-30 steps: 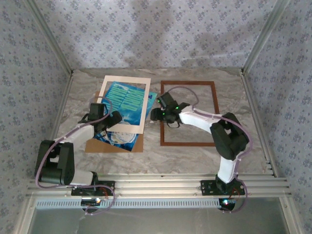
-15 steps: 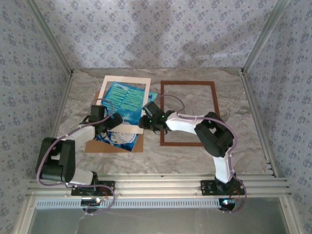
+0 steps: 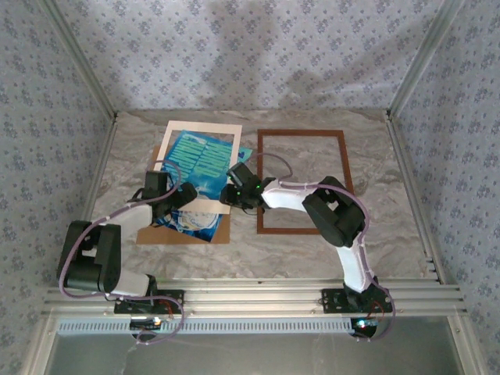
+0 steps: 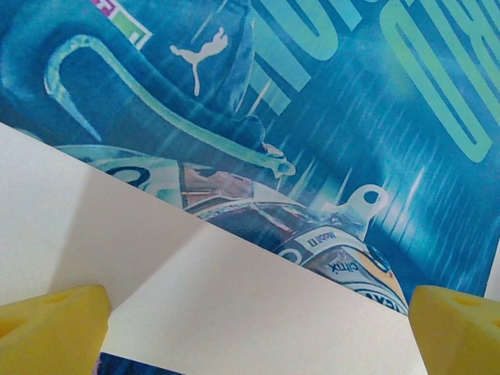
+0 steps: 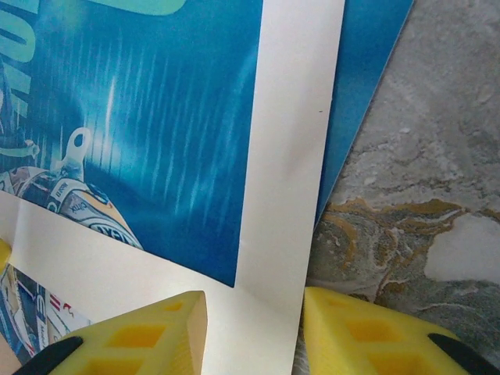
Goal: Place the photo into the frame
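A grey marbled table (image 3: 305, 258) fills the floor of the cell, veined with ochre and white in the right wrist view (image 5: 406, 156). On its left half lies a plain brown cardboard backing board (image 3: 176, 236), its near edge bare. A cream-white mat border (image 3: 205, 127) sits over the board's far part, slightly tilted and reaching further toward the table's far edge; its white strips show close up in both wrist views (image 4: 234, 312) (image 5: 289, 141). Flower-patterned wallpaper (image 3: 250, 55) covers the walls behind aluminium posts (image 3: 78, 58), and aluminium rails (image 3: 258, 293) run along the table's near edge.
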You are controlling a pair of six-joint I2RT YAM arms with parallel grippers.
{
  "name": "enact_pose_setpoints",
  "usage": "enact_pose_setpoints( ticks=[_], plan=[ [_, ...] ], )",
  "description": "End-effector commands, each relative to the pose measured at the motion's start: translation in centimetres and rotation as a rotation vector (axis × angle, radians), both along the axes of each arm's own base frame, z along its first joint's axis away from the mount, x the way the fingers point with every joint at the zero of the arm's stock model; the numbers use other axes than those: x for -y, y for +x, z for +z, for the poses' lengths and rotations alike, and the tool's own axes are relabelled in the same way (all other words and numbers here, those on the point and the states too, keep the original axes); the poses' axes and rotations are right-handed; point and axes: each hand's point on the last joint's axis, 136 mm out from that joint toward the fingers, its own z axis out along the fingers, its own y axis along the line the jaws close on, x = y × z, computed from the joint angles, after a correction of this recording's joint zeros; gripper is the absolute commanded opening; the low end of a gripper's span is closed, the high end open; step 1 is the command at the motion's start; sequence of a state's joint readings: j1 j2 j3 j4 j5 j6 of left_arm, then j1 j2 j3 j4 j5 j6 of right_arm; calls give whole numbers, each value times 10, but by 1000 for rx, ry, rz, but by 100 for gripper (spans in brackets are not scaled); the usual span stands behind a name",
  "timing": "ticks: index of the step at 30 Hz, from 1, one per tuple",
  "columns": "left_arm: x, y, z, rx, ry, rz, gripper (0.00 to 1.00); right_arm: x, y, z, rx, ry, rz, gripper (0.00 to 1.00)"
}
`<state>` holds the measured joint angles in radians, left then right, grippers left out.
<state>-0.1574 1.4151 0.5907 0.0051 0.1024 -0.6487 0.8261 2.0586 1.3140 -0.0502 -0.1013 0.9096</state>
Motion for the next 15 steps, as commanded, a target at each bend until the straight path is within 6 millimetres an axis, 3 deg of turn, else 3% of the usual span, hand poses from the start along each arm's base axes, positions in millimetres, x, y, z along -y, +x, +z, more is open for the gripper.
enact_pose_setpoints(
  ticks=[1, 10, 15],
  plan=[
    [8, -17, -14, -69, -44, -15, 98, -13, 4, 6, 7, 48, 10, 38],
    [8, -18, -14, -72, -45, -8, 99, -21, 10, 53, 126, 161, 60, 38],
    [8, -19, -15, -75, -47, -7, 99, -23, 11, 55, 112, 226, 56, 38]
  ],
)
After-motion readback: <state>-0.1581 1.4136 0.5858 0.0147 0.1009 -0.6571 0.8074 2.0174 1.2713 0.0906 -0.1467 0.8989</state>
